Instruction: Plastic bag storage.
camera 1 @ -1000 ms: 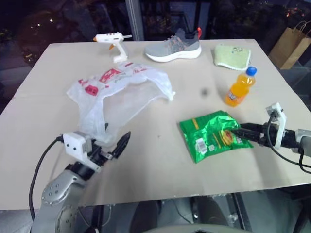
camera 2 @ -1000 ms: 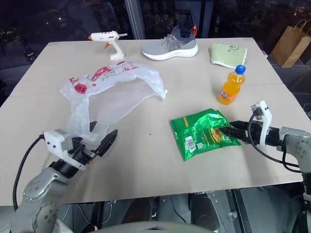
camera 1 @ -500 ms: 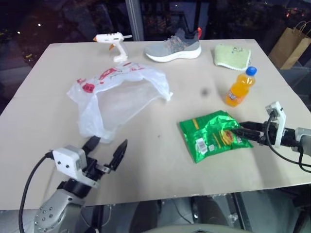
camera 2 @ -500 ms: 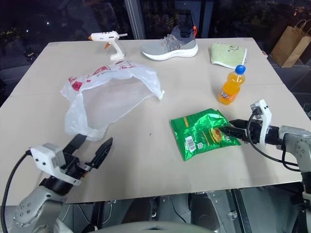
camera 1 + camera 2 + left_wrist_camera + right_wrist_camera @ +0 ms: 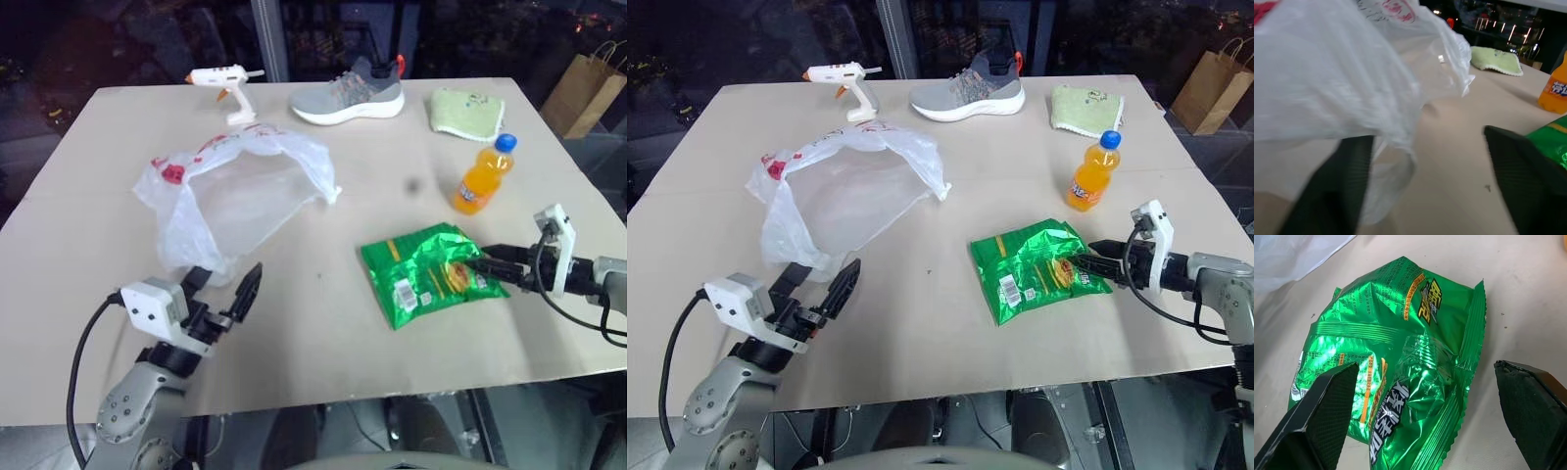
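Left eye view: the plastic bag lies crumpled on the table, near the left side, below the glue gun. The left gripper sits at its near edge, jaws apart around the plastic. The right gripper hovers wide apart over the green snack packet.

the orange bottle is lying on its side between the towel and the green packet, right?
Not quite. The bottle stands upright, blue cap on top, as the right eye view shows. The rest holds: it is between the towel and the green packet.
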